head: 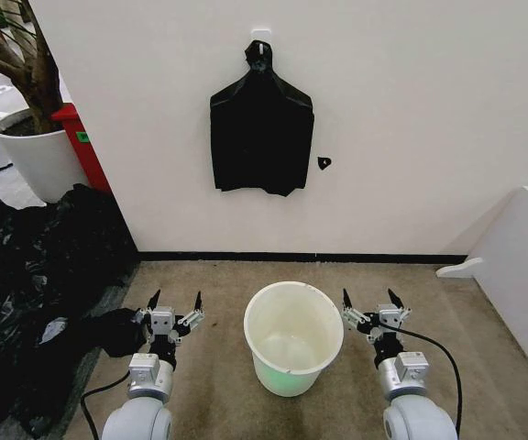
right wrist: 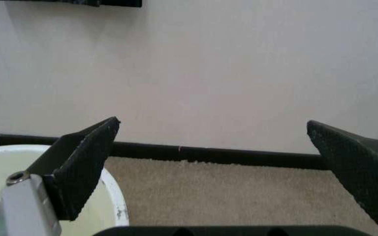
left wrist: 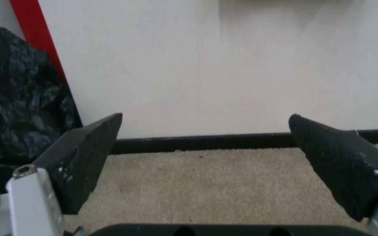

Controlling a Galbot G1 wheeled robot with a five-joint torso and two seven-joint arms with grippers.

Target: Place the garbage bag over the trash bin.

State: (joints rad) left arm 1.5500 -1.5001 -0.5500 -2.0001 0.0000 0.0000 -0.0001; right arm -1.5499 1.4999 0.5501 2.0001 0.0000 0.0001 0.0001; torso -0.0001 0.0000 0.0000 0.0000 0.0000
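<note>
Nothing is being carried yet: the left gripper (head: 175, 299) and right gripper (head: 373, 297) are hovering low with fingers spread wide, flanking the round white plastic trash bin (head: 293, 341), which is sitting unlined on the carpet. The glossy black plastic garbage bag (head: 262, 130) is hanging flat on the wall at twelve o'clock; fetching it probably comes first.
</note>
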